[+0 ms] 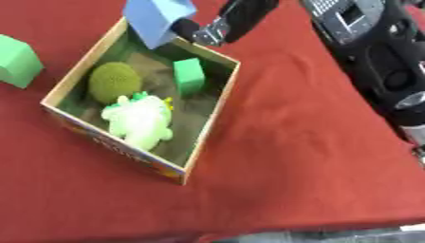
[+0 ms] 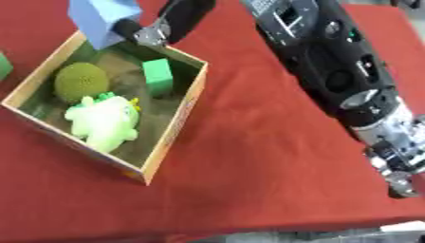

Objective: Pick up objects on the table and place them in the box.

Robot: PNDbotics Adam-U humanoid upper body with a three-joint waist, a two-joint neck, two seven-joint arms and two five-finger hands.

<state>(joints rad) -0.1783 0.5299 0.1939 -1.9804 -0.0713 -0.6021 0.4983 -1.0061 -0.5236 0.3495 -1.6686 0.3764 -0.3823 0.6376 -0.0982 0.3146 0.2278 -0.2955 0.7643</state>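
**Blue block held over the box's far corner**

Here we see the right hand reaching in from above, its fingers closed on a blue block above the far corner of the cardboard box. Below the hand, inside the box, lie a green cube, an olive ball and a pale green plush toy. Well to the hand's left, a green block sits on the red tablecloth.

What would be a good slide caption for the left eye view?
The right hand holds a light blue block above the far corner of the open cardboard box on the red tablecloth.
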